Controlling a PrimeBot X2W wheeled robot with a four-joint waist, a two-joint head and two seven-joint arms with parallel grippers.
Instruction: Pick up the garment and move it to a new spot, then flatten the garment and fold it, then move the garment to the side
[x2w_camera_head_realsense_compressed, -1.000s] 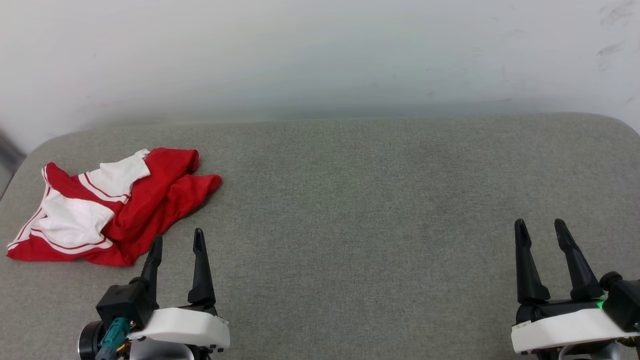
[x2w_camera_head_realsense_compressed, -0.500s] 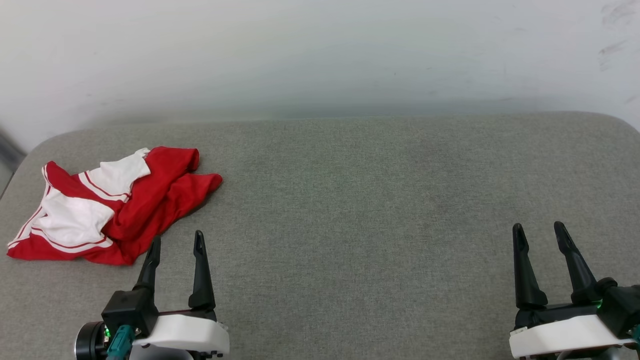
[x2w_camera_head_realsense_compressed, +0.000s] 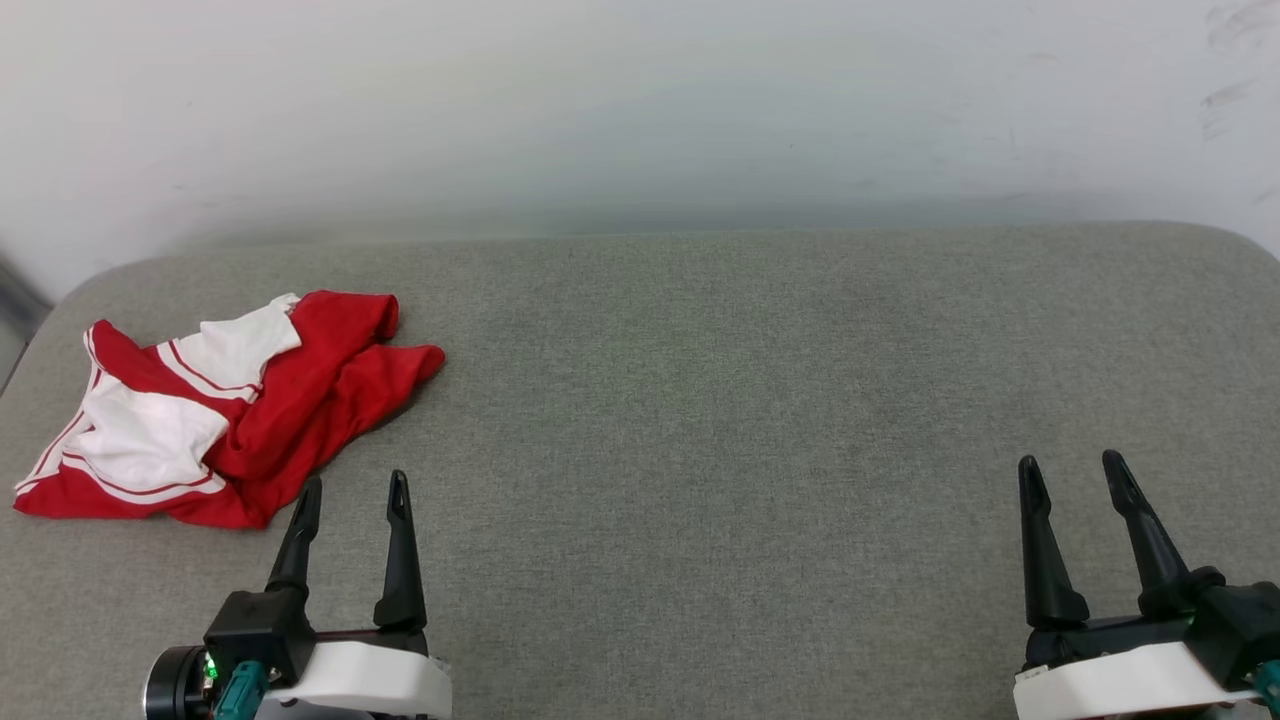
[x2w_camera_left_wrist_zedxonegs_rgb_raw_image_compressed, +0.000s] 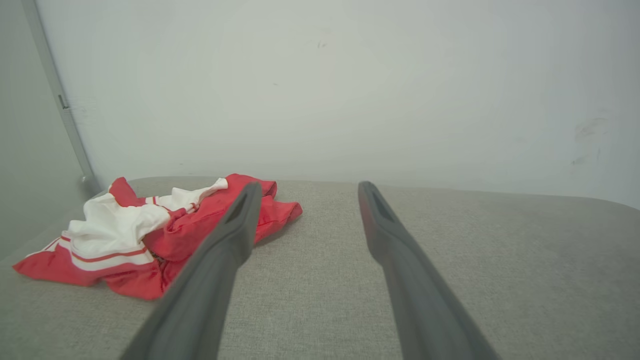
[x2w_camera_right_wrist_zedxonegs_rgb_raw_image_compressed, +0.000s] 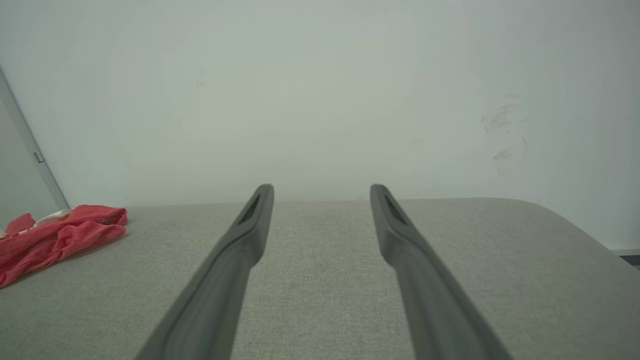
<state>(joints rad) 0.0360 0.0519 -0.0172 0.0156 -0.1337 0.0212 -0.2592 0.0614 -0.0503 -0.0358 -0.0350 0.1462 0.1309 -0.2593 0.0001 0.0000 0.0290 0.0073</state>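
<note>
Left pincer (x2w_camera_head_realsense_compressed: 355, 480): fingers spread wide with nothing between them, pointing away from the robot.
Right pincer (x2w_camera_head_realsense_compressed: 1070, 460): also spread wide and empty.
Shirt (x2w_camera_head_realsense_compressed: 300, 400): a crumpled red heap with white sleeves and striped trim. It lies just ahead of the left pincer and off to its left. The nearest red fold is close to the left fingertip but not touching it. The shirt is well apart from the right pincer, far to its left.
Risk, layers: the heap is bunched, so a blind pinch would likely take several folds at once and lift a knot that won't spread flat.
Risk, edge: the shirt sits near the rounded left corner, so a push from the fingertip instead of a pinch could nudge it over.
Risk, drag: the woven cover looks grippy, and cloth trailing across it may bunch again.
Surface (x2w_camera_head_realsense_compressed: 700, 400): grey woven fabric with rounded corners.
Room: a pale wall (x2w_camera_head_realsense_compressed: 640, 100) rises right behind, with scuff marks (x2w_camera_right_wrist_zedxonegs_rgb_raw_image_compressed: 505, 130) ahead of the right pincer. A grey upright strip (x2w_camera_left_wrist_zedxonegs_rgb_raw_image_compressed: 65, 110) stands beyond the shirt.
</note>
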